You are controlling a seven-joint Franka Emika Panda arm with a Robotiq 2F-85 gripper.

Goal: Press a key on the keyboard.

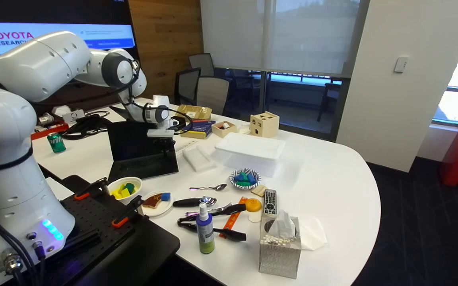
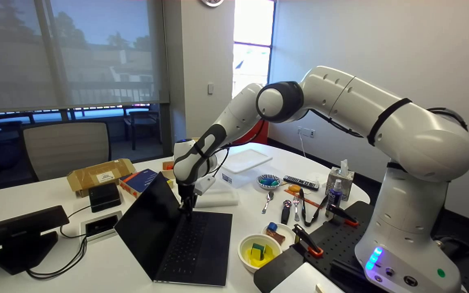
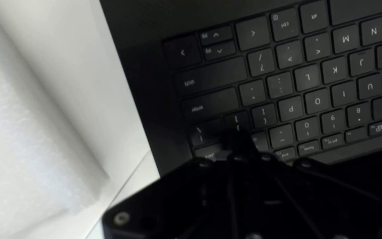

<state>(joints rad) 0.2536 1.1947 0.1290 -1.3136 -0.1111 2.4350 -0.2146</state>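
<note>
Positioning appears nearly complete: my hand [image 3: 238,141], pressed together and empty, stands at the far end of the keyboard [image 3: 307,79]; next, I should push one key [image 3: 237,117] straight down.

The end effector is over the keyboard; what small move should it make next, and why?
Probably a slight, gentle press straight down: the end effector appears shut, over the keyboard near the bracket keys. Whether it touches them, the views do not show clearly.
</note>
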